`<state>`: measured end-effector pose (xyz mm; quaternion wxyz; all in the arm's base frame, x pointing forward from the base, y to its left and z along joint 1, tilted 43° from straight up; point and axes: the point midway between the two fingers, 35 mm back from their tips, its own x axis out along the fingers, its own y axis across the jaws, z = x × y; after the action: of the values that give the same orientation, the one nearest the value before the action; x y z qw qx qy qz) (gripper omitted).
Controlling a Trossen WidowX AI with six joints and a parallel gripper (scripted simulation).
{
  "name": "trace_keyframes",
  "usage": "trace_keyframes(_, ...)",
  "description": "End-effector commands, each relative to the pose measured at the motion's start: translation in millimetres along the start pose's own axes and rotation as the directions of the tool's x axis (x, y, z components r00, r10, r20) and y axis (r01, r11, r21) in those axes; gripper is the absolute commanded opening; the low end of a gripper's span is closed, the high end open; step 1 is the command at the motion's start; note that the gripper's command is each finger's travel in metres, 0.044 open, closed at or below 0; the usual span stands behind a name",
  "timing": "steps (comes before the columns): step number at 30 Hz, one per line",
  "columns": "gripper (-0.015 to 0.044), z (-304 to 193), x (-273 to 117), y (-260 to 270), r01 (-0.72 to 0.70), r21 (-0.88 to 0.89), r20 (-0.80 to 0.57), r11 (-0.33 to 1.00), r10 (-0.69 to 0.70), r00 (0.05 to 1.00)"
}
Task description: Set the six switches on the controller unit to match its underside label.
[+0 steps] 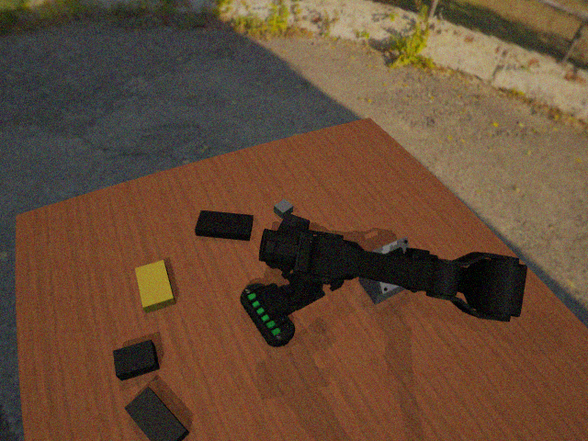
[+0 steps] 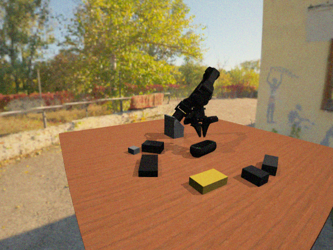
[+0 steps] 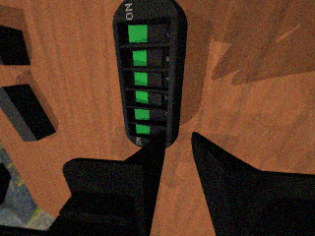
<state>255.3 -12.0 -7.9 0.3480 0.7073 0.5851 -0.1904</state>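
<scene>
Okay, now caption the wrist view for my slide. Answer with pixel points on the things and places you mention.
Parted fingers of the tool (image 3: 179,135) near one end of the six-switch controller unit (image 3: 174,74).

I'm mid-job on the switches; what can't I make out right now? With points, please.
- Label on the controller unit's (image 1: 250,303) (image 2: 203,148) (image 3: 181,74) underside: facing down in every view.
- Switch numbers: too small and blurred, wrist view.
- Unit's near end: partly behind a finger of the gripper (image 2: 203,136) (image 3: 179,135), wrist view.
- Grey arm mount (image 1: 375,291) (image 2: 173,127): partly covered by the arm, top view.

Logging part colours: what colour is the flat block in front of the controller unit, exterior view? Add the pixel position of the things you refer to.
Plain yellow (image 1: 154,285) (image 2: 208,177); exterior view shows it best.
</scene>
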Motion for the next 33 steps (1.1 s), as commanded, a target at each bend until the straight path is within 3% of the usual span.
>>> trace_keyframes(1,0.0210,20,-6,19,0.046,-0.005,-0.010,0.999,-0.046,0.999)
trace_keyframes(10,0.0440,69,-15,47,0.174,-0.005,-0.091,0.985,-0.174,0.980)
trace_keyframes(15,0.0440,92,-18,53,0.228,-0.012,-0.146,0.974,-0.227,0.963)
trace_keyframes(33,0.0440,95,4,50,0.229,-0.012,-0.148,0.973,-0.228,0.962)
